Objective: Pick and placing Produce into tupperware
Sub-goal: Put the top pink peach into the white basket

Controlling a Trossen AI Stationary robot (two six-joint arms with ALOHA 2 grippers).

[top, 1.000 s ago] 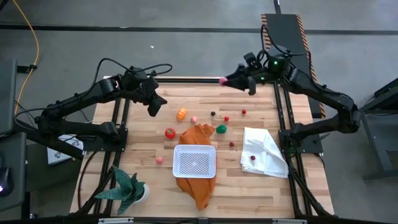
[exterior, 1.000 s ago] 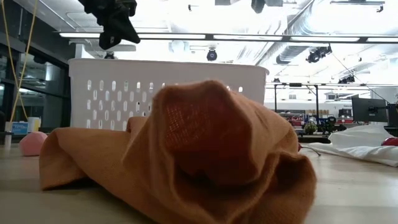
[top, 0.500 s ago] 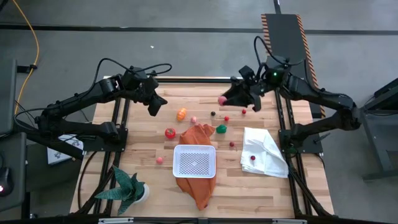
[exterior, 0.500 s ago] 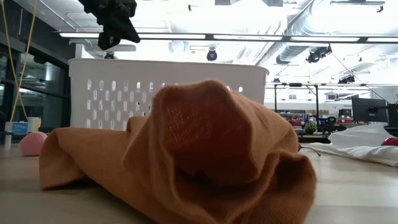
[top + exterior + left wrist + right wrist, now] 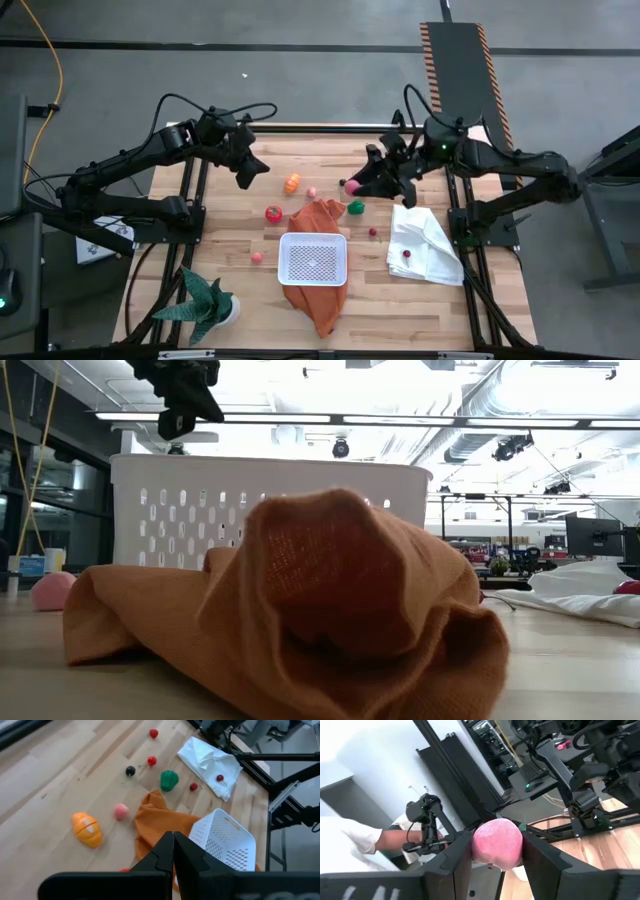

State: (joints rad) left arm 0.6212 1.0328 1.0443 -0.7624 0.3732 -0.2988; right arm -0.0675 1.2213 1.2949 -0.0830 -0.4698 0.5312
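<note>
- High view: right tool [image 5: 352, 186] held over the far middle of the table [image 5: 230, 225], clenched on a pink ball of produce [image 5: 497, 843], above the scattered pieces.
- Right wrist view: same pink ball pinched between the two dark fingers [image 5: 455, 857], touching both; a person in a white sleeve [image 5: 350, 845] in the room behind.
- Left tool [image 5: 244, 176] raised over the far left of the table, fingers pressed together, holding nothing; seen in the left wrist view with no gap between the fingers [image 5: 162, 852].
- White tupperware [image 5: 313, 259] near the front middle, resting on the orange cloth [image 5: 318, 215], holding no produce.
- Loose on the wood: orange piece [image 5: 292, 183], small pink piece [image 5: 312, 192], dark ball [image 5: 342, 183], small red ball [image 5: 365, 190], another red one [image 5: 392, 180] farther right.
- Red piece [image 5: 273, 212] just left of the cloth, green piece [image 5: 356, 207] touching its far right edge, dark red one [image 5: 373, 232] between the cloth and the white cloth [image 5: 425, 243].
- Red piece [image 5: 406, 254] lying on the white cloth.
- Pink piece [image 5: 257, 258] just left of the tupperware.
- Potted plant [image 5: 207, 303] at the front left corner.
- Low view: orange cloth bunched up in front of the tupperware's perforated wall [image 5: 190, 510].
</note>
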